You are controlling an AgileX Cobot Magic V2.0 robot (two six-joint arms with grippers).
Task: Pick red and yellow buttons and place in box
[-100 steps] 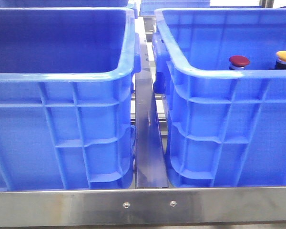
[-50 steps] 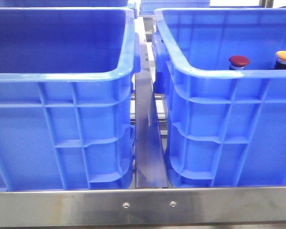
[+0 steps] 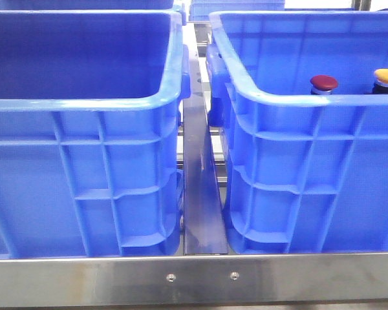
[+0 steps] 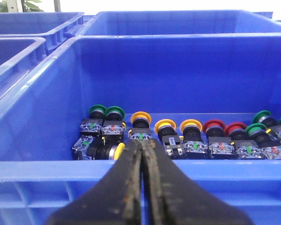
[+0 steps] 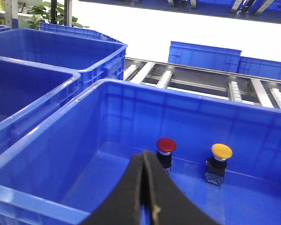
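Observation:
A dark red button (image 3: 324, 82) and a yellow button (image 3: 387, 76) stand upright, side by side, inside the right blue box (image 3: 297, 161). The right wrist view shows the same red button (image 5: 166, 146) and yellow button (image 5: 221, 151) on the box floor, beyond my right gripper (image 5: 143, 155), which is shut and empty above the box's near side. My left gripper (image 4: 141, 143) is shut and empty, hovering over the near rim of a blue crate (image 4: 131, 168) that holds a row of several yellow (image 4: 165, 125), red (image 4: 214, 126) and green (image 4: 114, 112) buttons. Neither gripper shows in the front view.
A second blue crate (image 3: 84, 103) stands left of the box, its floor hidden from the front. A steel rail (image 3: 200, 194) runs between them and a steel bar (image 3: 200, 278) crosses the front. More blue crates (image 5: 47, 47) and a roller conveyor (image 5: 201, 84) lie behind.

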